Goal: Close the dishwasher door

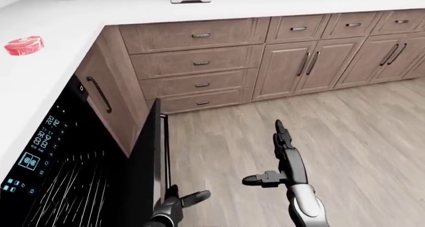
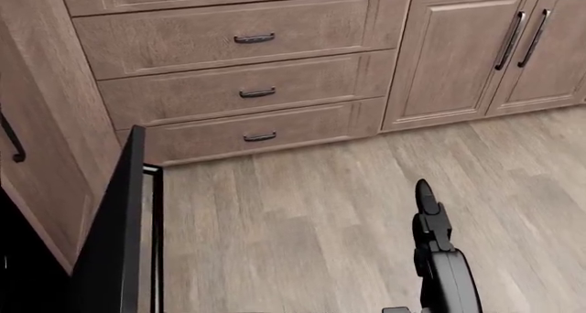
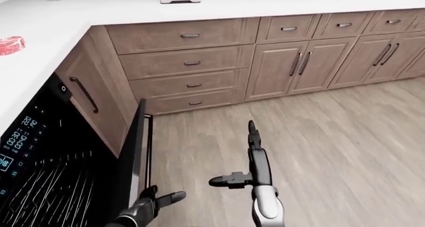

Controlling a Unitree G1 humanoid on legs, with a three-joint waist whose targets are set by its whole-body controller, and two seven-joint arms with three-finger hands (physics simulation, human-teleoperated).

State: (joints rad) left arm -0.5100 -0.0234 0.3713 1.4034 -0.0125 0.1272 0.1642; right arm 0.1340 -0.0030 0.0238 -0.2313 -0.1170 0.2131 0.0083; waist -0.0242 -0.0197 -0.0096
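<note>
The dishwasher door (image 1: pixel 151 162) hangs open at the left side of the left-eye view, a black slab seen nearly edge-on, with the dark racks and a lit control panel (image 1: pixel 36 147) beside it. The left hand (image 1: pixel 178 203) is low in that view, right by the door's outer face, with its fingers spread apart and one pointing to the right; I cannot tell if it touches the door. The right hand (image 1: pixel 282 155) is out over the wooden floor (image 1: pixel 345 132), well apart from the door, with its fingers stretched straight up the view and its thumb sticking out to the left. It holds nothing. Brown drawers (image 1: pixel 199 62) and cupboards (image 1: pixel 299 67) run along under a white counter (image 1: pixel 60 23), and a red piece of meat (image 1: pixel 24 45) lies on the counter at the left.
</note>
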